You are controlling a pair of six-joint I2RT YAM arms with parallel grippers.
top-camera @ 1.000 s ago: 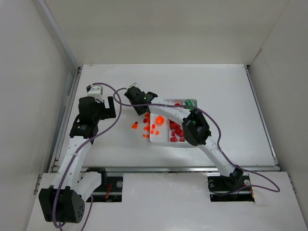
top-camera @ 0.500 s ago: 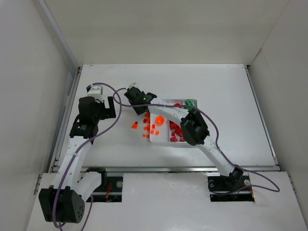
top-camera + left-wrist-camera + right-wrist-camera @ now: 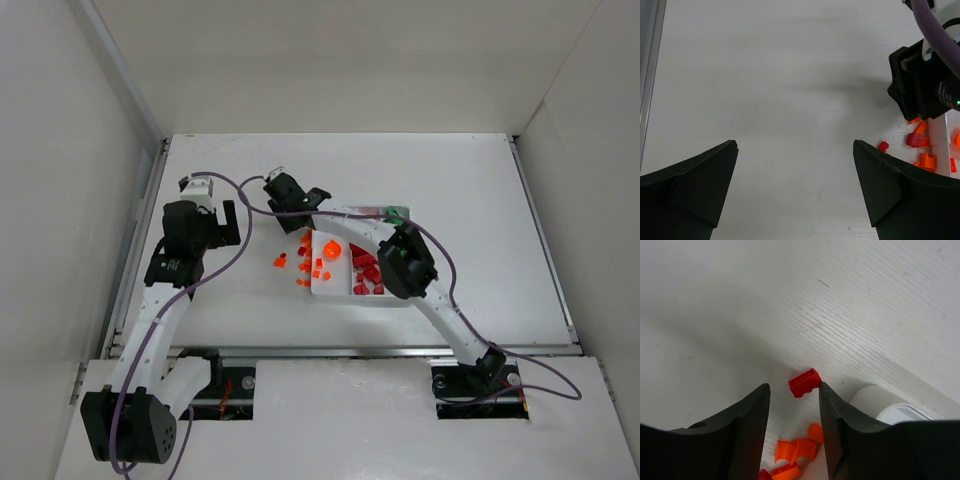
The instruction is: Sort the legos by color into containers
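Observation:
A white tray [image 3: 340, 297] holds orange legos [image 3: 331, 248] in its left container, red ones [image 3: 366, 268] in the middle one, and green ones [image 3: 397, 213] at the far right, partly under the right arm. More orange legos [image 3: 281, 262] lie on the table left of the tray. My right gripper [image 3: 297, 210] hovers off the tray's far left corner. In the right wrist view it [image 3: 792, 387] is open around a red brick [image 3: 805, 382] that lies on the table against the right fingertip, with orange bricks [image 3: 796, 450] in front of it. My left gripper [image 3: 795, 143] is open wide over bare table.
The left wrist view shows the right gripper's black body [image 3: 927, 85], a small red brick [image 3: 883, 146] and orange bricks [image 3: 920, 140] by the tray wall [image 3: 940, 135]. A raised metal rail [image 3: 150, 210] borders the table's left side. Purple cables [image 3: 240, 250] trail from both arms.
The right gripper has shifted a little toward the far side of the table, and its jaws barely changed. The left arm has not moved.

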